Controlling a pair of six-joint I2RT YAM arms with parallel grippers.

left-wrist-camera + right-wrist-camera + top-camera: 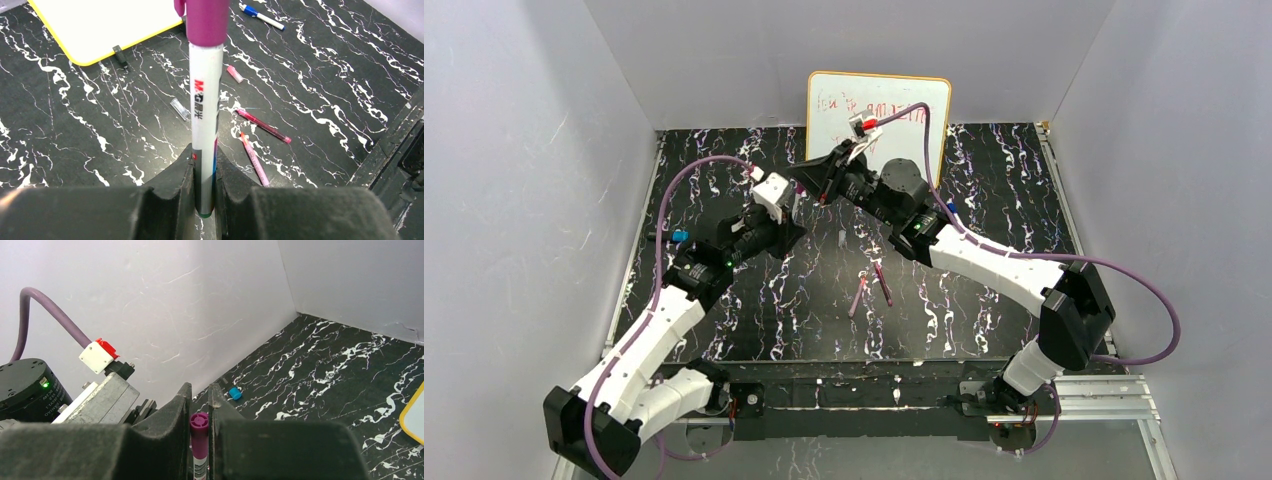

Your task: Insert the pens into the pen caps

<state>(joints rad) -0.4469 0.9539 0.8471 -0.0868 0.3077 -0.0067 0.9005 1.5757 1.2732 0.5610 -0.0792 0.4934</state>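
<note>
Above the table [1004, 180], left gripper [204, 162] clamps a white pen [205, 110] by one end; right gripper [200, 402] pinches the magenta cap [199, 424] covering the pen's other end. Two pink pens [263, 126] lie loose below.

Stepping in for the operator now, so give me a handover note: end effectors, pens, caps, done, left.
Left end effector: shut on the barrel of the white pen.
Right end effector: shut on the magenta cap over that pen's tip; how far it is seated, I cannot tell.
Loose on the table: two pink pens, a blue-ended pen by the whiteboard, a pink cap, a clear cap, a blue cap.
Done: at most this one pen. Left: likely seat it, then the loose pens.
</note>
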